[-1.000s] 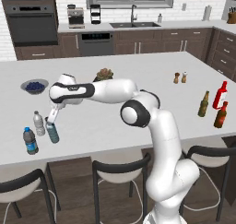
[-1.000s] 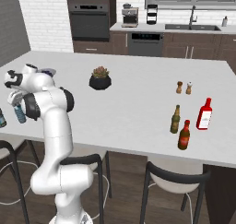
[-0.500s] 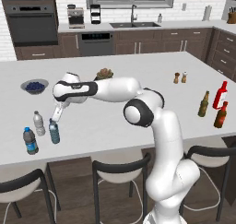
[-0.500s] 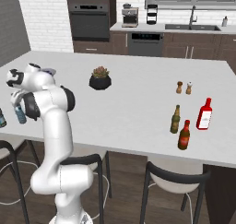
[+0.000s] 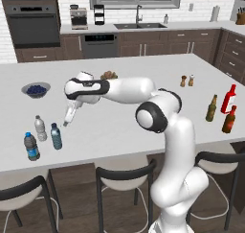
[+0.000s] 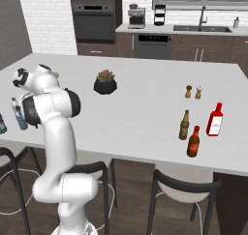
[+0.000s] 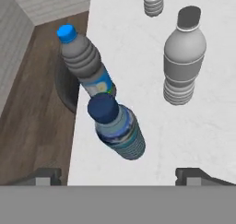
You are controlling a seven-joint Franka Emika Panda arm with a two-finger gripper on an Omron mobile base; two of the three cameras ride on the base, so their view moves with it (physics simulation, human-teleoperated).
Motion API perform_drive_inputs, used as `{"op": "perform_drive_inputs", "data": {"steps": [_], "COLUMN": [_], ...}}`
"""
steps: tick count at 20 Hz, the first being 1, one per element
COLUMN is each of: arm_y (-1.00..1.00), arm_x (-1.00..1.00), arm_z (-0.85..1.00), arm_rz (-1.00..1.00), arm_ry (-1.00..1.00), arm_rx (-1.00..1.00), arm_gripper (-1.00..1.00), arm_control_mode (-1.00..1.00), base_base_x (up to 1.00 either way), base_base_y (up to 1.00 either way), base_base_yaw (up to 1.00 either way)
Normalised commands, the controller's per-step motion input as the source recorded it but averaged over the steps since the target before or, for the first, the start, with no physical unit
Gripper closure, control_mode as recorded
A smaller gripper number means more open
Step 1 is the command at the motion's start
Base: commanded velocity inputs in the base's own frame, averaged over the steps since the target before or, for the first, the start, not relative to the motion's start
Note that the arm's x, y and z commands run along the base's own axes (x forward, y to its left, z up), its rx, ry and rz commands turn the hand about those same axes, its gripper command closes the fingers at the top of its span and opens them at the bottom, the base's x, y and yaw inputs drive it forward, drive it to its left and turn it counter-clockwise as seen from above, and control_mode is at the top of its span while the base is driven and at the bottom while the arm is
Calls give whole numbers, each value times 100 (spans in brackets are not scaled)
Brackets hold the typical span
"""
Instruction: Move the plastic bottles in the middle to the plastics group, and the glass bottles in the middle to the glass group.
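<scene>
Both blue-capped bottles [image 5: 56,136] [image 5: 31,146] standing beside the grey-capped bottle [image 5: 40,128] at the counter [image 5: 143,126] edge, brown red-necked bottle [image 6: 193,141] close by the glass pair [image 6: 214,119], gripper [image 5: 67,120] spread and empty above the plastics, apparently nothing left.

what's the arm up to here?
The gripper hangs open above the pale blue bottle, which stands on the island counter beside the grey-capped bottle and the blue-label bottle. Nothing is held. Across the counter, the small red-necked brown bottle stands by the tall red bottle and the gold-necked bottle.
</scene>
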Motion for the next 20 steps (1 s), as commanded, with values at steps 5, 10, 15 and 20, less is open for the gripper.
{"op": "perform_drive_inputs", "data": {"steps": [5, 10, 15, 20], "arm_y": [-75, -97, -92, -62], "arm_x": [-20, -1, -2, 0], "arm_z": [7, 4, 1, 11], "arm_rz": [-19, -32, -42, -49], "arm_ry": [2, 4, 2, 2], "arm_rx": [0, 0, -1, -5], "arm_gripper": [-100, -100, -100, -100], "arm_control_mode": [-100, -100, -100, -100], "base_base_x": [0, 0, 0, 0], "base_base_y": [0, 0, 0, 0], "base_base_yaw": [0, 0, 0, 0]}}
